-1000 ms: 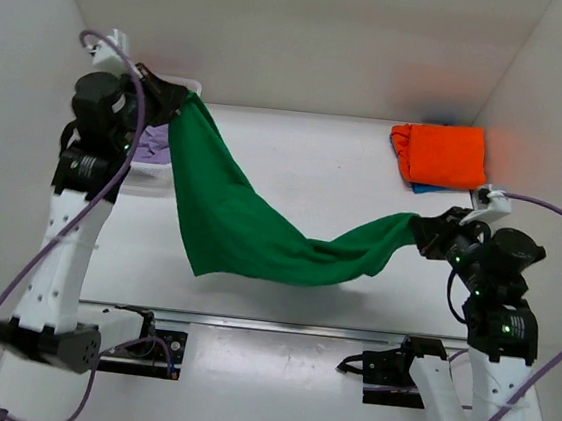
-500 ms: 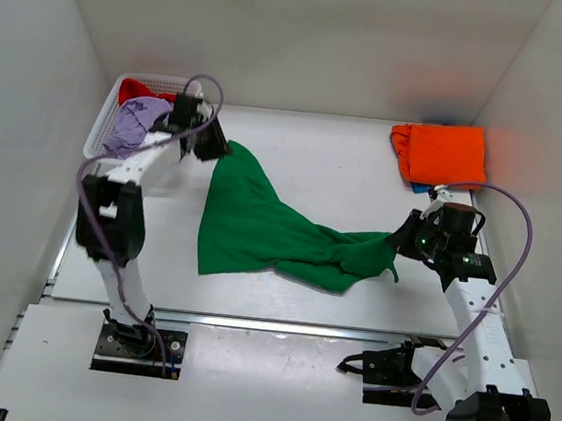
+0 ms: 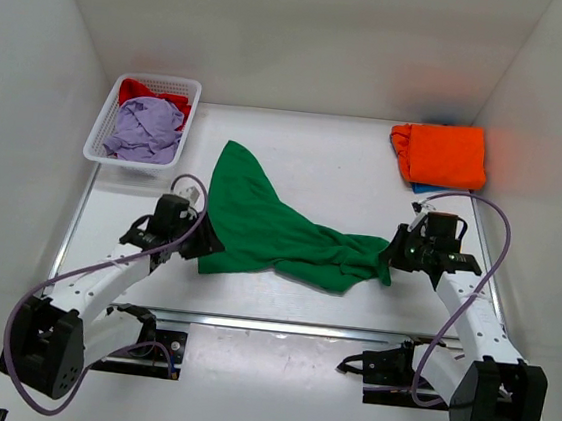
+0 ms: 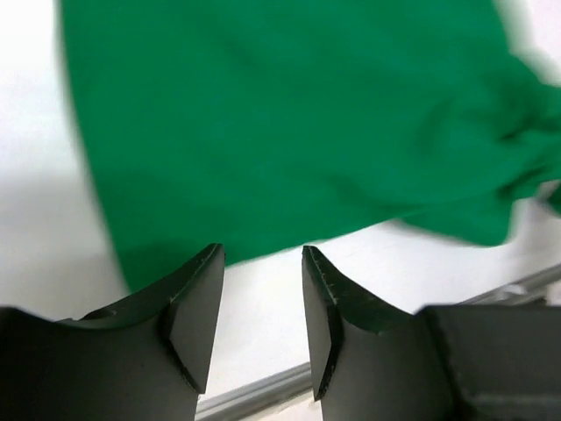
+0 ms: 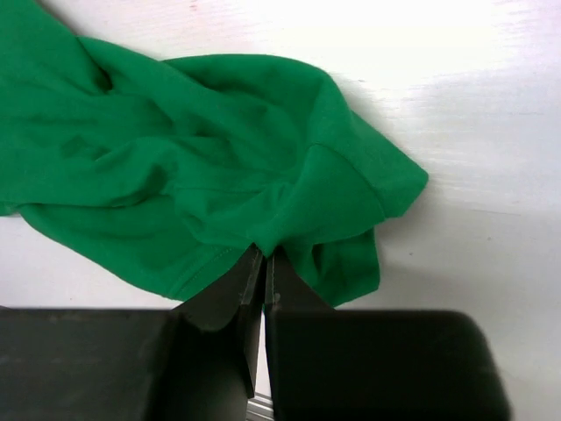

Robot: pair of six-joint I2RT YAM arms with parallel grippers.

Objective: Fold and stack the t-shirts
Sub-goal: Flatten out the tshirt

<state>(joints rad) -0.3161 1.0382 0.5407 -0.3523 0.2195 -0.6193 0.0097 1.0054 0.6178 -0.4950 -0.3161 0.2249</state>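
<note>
A bright green t-shirt (image 3: 269, 227) lies crumpled across the middle of the table, also filling the left wrist view (image 4: 280, 123) and the right wrist view (image 5: 202, 167). My right gripper (image 3: 394, 251) (image 5: 265, 254) is shut on the green t-shirt's right end, with cloth pinched between its tips. My left gripper (image 3: 200, 245) (image 4: 261, 267) stands open at the shirt's near left corner, with bare table between its fingers. A folded orange t-shirt (image 3: 440, 154) lies at the back right on a blue one (image 3: 421, 188). Lavender (image 3: 147, 129) and red (image 3: 139, 90) t-shirts sit in the basket.
A white mesh basket (image 3: 102, 137) stands at the back left. White walls close in the table on three sides. A metal rail (image 3: 279, 323) runs along the near edge, with both arm bases in front of it.
My left gripper let go of the green t-shirt, opened, and swung from the back left down to the shirt's near left corner. The shirt dropped flat onto the table. The right arm lowered.
</note>
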